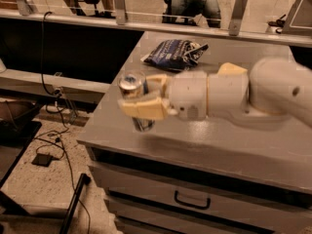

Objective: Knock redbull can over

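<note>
The redbull can (pixel 131 85) is a slim silver-and-blue can with a silver top, near the left front part of the grey table (pixel 204 145). My gripper (pixel 134 99) reaches in from the right and its cream fingers (pixel 144 109) stand on both sides of the can, closed against it. The near finger covers the can's middle. The can's top leans a little to the left, and its base (pixel 143 125) shows below the near finger.
A dark blue foil snack bag (pixel 175 54) lies at the table's back. A yellow sponge (pixel 232 68) shows just behind my arm. The table's left edge drops to a floor with cables (pixel 53 145). A drawer with a handle (pixel 192 200) is below the table top.
</note>
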Robot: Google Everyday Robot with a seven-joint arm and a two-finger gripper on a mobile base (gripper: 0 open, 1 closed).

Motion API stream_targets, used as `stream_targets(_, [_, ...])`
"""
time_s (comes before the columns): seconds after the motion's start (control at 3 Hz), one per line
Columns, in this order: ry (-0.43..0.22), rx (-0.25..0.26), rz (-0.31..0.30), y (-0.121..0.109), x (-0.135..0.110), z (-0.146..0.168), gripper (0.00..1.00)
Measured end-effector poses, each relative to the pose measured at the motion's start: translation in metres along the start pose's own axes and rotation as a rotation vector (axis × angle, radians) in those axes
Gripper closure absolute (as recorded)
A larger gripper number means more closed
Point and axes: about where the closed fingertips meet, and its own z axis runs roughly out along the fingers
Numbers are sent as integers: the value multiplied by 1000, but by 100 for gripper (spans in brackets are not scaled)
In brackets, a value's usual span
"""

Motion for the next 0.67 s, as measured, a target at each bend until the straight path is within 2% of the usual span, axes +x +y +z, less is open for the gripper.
stream_targets(0.33, [123, 18, -18, -22, -4, -19, 100])
stream_targets(0.67, [340, 23, -23, -46, -1, -40, 100])
